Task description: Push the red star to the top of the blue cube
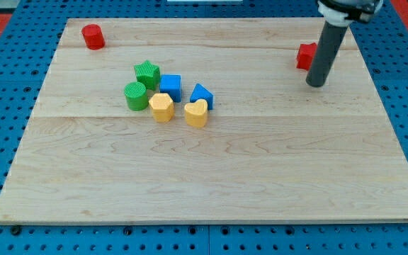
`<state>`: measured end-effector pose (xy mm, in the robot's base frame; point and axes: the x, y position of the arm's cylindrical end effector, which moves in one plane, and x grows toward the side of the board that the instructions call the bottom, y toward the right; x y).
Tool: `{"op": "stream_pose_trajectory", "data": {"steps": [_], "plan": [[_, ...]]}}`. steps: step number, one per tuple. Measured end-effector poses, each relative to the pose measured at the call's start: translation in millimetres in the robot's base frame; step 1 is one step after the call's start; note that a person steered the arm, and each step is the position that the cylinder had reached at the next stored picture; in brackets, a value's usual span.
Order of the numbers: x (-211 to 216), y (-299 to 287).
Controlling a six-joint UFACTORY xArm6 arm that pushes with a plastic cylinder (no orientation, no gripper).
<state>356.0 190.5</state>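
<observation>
My tip (316, 83) rests on the board (211, 177) near its top-right corner, grasping nothing, just beside the red star (305, 55), partly hidden behind the rod. The blue cube (171, 86) sits well apart, left of centre, among green and yellow blocks.

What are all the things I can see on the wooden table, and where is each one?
red cylinder: 1, red, the view's top left corner
red star: 1, red, top right, partly hidden behind the rod
green star: 1, green, top of the cluster
green cylinder: 1, green, cluster's left
blue cube: 1, blue, cluster's middle
blue block: 1, blue, cluster's right
yellow blocks: 2, yellow, cluster's bottom
wooden board: 1, light wood
my tip: 1, dark, just right of and below the red star
</observation>
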Motion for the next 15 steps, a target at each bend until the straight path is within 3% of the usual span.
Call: {"op": "stream_pose_trajectory", "data": {"steps": [2,4,6,7,9,12,13,15], "plan": [[-14,59],[-45,0],[-30,-90],[-40,-86],[-86,-15],[-113,-50],[-110,-56],[-34,-122]]}}
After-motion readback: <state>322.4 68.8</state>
